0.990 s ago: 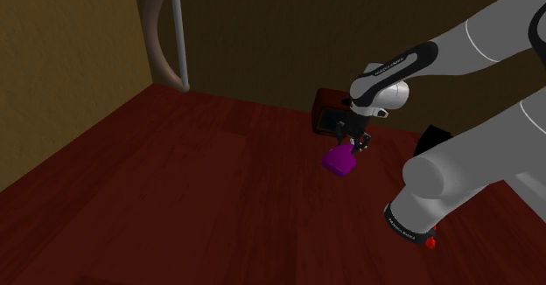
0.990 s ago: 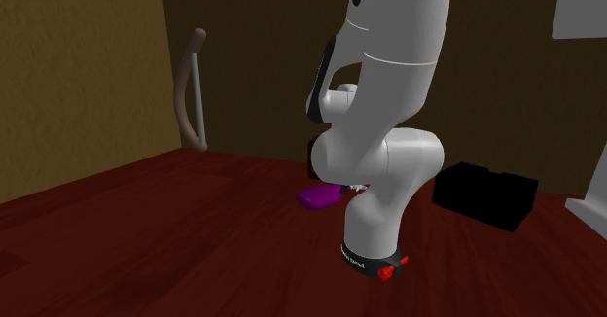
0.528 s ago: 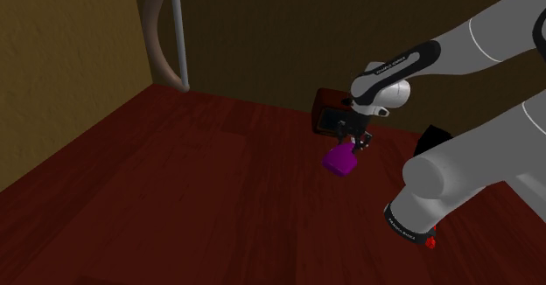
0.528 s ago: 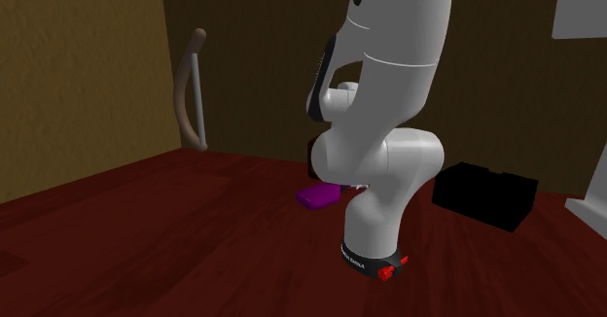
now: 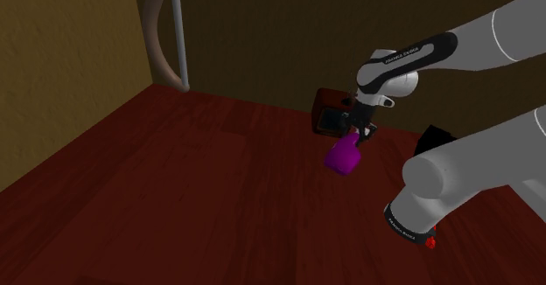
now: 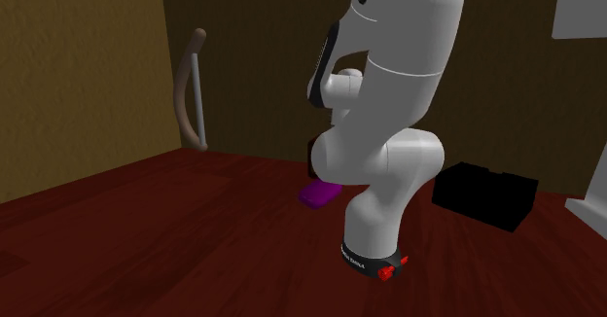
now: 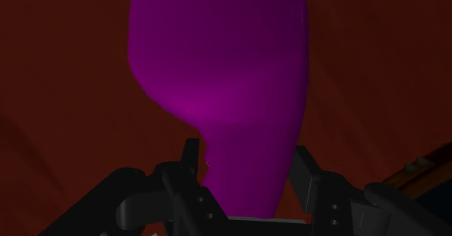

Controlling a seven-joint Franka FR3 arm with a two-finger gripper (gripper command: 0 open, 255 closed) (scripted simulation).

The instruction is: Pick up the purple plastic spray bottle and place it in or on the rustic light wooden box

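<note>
Dark red floor [image 5: 175, 196] spreads out below ochre walls. Over it the all-black two-finger gripper [image 5: 358, 138] clasps the narrow upper part of the purple plastic spray bottle [image 5: 342, 156], with its fingers [image 7: 304, 173] pressed against either side. The bottle's wide body hangs below the hand, low over the floor; whether it touches the floor is unclear. Just beyond it, near the back wall, stands the dark reddish-brown box [image 5: 325, 108], apart from the bottle. The white arm [image 6: 389, 91] bends over both.
</note>
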